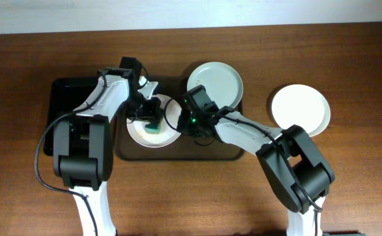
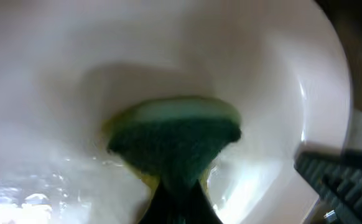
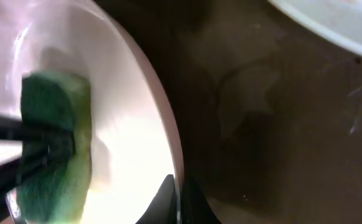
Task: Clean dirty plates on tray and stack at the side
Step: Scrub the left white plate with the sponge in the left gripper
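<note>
A white plate lies at the left of the brown tray. My left gripper is shut on a green and yellow sponge and presses it on this plate; the sponge is in the middle of the left wrist view. My right gripper is shut on this plate's right rim, one finger inside and one outside. A second white plate lies at the tray's back right. A third white plate sits on the table to the right of the tray.
A smaller black tray lies to the left of the brown tray, partly under my left arm. The wooden table runs on in front of both trays.
</note>
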Robot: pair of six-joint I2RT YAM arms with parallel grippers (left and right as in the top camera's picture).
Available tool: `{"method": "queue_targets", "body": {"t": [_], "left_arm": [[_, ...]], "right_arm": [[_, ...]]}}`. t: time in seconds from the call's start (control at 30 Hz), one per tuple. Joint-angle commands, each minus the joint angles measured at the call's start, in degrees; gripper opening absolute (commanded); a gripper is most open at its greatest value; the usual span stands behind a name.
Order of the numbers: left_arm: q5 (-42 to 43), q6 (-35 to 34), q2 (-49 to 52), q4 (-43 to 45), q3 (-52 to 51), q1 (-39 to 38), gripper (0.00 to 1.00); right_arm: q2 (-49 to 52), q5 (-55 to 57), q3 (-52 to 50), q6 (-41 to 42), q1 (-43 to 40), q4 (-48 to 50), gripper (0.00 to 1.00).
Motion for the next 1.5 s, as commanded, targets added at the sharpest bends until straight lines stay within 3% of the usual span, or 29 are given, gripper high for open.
{"method": "queue_targets", "body": {"t": [0.0,0.07,0.17,0.3,0.37,0.43,0.5,0.6,0.7,0.77,0.87,0.93,1.1,1.3,1.4,1.47], "left_arm": [[-18.88,-9.88,1.53,8.44,-0.33,-0.44,0.01],[-31.89,-14.58,1.53,10.78,-0.33,-1.29,0.01],[-43.34,-14.73,1.53,3.82,-0.33,-1.79,0.01],[-42.32,-14.47,1.53,-6.93,-0.33,-1.88,0.01],[-31.61,-3.48,1.53,-10.16,-0.33,-2.12,0.01],[-15.1,8.24,1.53,-9.86,-0.33,-2.12,0.01],[-6.56,13.27,1.53,-8.9,-0.33,-2.12,0.01],[-0.66,13.14,1.53,-1.14,-0.33,-2.12,0.01],[-1.64,7.34,1.62,7.91,-0.33,-2.1,0.01],[-15.3,-2.34,1.62,10.54,-0.33,-2.1,0.01],[-34.21,-8.76,1.62,3.61,-0.31,-2.1,0.01],[-39.12,-10.27,1.62,-1.62,-0.31,-2.12,0.01],[-37.24,-10.25,1.62,-10.54,0.63,-2.1,0.01],[-27.26,-9.99,-1.09,-14.38,14.29,-2.08,0.01],[-25.46,-9.57,-1.07,-14.29,14.91,-2.08,0.01],[-25.49,-9.57,-1.07,-14.32,14.88,-2.05,0.01]], "right_arm": [[1.27,-1.4,-0.74,-0.57,0.85,-0.15,0.04],[1.27,-1.38,-0.74,-0.59,0.85,-0.17,0.04],[1.27,-1.38,-0.74,-0.59,0.85,-0.15,0.04],[1.27,-1.38,-0.74,-0.59,0.85,-0.13,0.04],[1.27,-1.38,-0.74,-0.59,0.83,0.28,0.04],[1.27,-1.38,-0.74,-0.61,0.83,0.28,0.04],[1.27,-1.36,-0.74,-0.61,0.83,0.28,0.04],[1.27,-1.36,-0.74,-0.61,0.79,0.28,0.04],[1.27,-1.38,-0.74,-0.61,0.28,0.24,0.04],[1.27,-1.38,-0.74,-0.61,0.13,0.04,0.04],[1.27,-1.38,-0.74,-0.61,0.13,0.07,0.04],[1.27,-1.38,-0.74,-0.61,0.13,0.26,0.04],[1.27,-2.75,-0.74,-1.73,0.13,0.28,0.04],[1.27,-4.35,-0.74,-3.89,-0.7,0.66,0.04],[1.25,-3.91,-0.74,-4.31,-0.68,0.85,0.24],[1.27,-2.84,-0.74,-4.28,-0.68,0.92,0.29]]}}
